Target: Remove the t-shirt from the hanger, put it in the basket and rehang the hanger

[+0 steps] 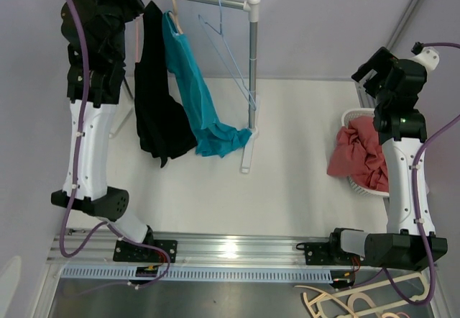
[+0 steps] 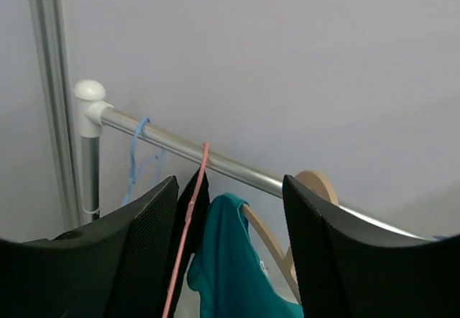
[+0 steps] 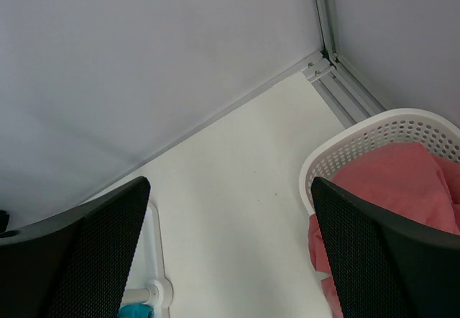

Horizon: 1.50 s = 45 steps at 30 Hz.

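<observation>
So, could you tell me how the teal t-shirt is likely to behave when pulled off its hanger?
Probably floppy: the teal t-shirt hangs in loose folds, its lower end bunched. It could drag the wooden hanger along the smooth rail.

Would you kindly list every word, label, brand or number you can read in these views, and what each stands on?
None: no readable text shows on the teal t-shirt, the black garment, the rail or the white basket in any view.
</observation>
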Motion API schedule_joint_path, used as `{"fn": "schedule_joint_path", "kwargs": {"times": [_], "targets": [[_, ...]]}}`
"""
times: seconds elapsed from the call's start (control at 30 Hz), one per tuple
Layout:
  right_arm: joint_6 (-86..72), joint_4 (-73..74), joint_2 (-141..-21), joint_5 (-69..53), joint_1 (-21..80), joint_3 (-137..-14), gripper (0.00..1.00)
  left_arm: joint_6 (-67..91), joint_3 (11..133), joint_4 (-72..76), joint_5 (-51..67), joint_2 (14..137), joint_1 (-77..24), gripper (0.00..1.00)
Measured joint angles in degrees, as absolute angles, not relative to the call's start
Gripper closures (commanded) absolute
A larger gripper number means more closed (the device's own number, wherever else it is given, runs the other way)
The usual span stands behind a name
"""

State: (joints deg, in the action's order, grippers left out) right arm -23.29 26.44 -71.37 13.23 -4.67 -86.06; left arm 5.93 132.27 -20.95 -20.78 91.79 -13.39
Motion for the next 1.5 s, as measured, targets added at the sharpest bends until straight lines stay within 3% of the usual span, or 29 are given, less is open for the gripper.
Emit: {"fn": "schedule_joint_path", "kwargs": {"times": [0.4, 0.77, 1.5], "targets": [[-23.29, 26.68, -70.59, 13.02, -4.54, -85.67, 0.01, 8.10, 132.99, -24.62, -18.72, 100.88, -16.64, 0.36], [-23.44, 26.70, -70.26, 12.97, -4.34, -83.57, 0.01, 7.25, 132.99, -23.83, -19.77, 101.91, -20.99, 0.35], [-23.51, 26.57, -69.43, 12.56, -4.21, -80.97, 0.01, 5.98, 123.52, -21.61, -36.38, 95.61, -33.21, 0.34]]}}
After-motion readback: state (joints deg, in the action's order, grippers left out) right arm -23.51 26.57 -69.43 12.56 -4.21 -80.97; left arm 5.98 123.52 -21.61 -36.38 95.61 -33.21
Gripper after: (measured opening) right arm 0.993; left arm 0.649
